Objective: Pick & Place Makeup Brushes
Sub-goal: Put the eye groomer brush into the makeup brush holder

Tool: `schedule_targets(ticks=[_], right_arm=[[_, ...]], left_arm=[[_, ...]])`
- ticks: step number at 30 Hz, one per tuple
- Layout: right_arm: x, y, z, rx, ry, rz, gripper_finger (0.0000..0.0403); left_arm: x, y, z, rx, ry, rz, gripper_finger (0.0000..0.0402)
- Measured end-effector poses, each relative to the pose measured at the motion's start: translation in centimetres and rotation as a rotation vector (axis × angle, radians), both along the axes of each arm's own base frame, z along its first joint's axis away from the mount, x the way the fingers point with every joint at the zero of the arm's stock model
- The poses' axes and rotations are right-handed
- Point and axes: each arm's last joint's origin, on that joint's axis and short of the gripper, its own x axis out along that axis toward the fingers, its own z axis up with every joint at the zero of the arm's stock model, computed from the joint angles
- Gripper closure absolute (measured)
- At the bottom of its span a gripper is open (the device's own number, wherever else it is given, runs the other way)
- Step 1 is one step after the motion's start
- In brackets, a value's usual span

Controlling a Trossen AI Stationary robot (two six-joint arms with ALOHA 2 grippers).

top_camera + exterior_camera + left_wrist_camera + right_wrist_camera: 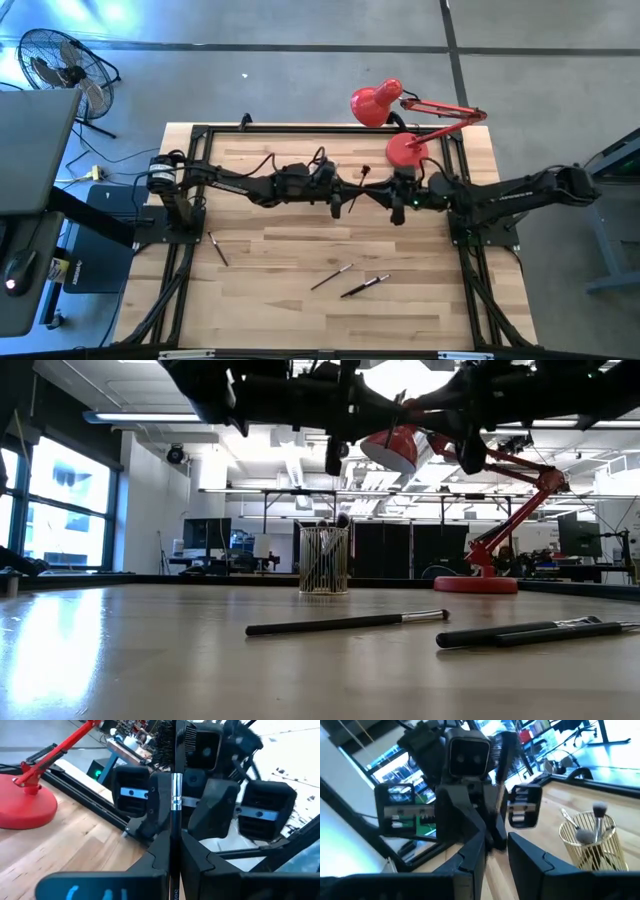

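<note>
We are holding both grippers up over the back middle of the table (300, 330), facing each other: our left gripper (172, 851) is clamping its fingers together on a dark-handled makeup brush (175, 795) with a silver ferrule, bristles up, while our right gripper (495, 851) is standing partly apart just beside that brush, and we cannot tell whether it is touching. Four more brushes (332, 277) (364, 286) (217, 248) are lying on the wood, and others are standing in a gold wire cup (594, 845)
</note>
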Motion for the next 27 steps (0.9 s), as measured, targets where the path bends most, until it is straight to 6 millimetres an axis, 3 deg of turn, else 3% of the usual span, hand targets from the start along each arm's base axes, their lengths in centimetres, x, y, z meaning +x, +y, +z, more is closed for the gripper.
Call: schedule_targets(ticks=[9, 27], right_arm=[[0.6, -0.1, 1.4, -0.056, -0.038, -0.027, 0.0324], [0.8, -0.1, 1.0, -0.06, -0.025, -0.025, 0.0333]], left_arm=[[0.1, -1.0, -0.1, 0.019, 0.027, -0.02, 0.0389], [0.2, -1.5, -0.3, 0.02, 0.045, -0.026, 0.0389]])
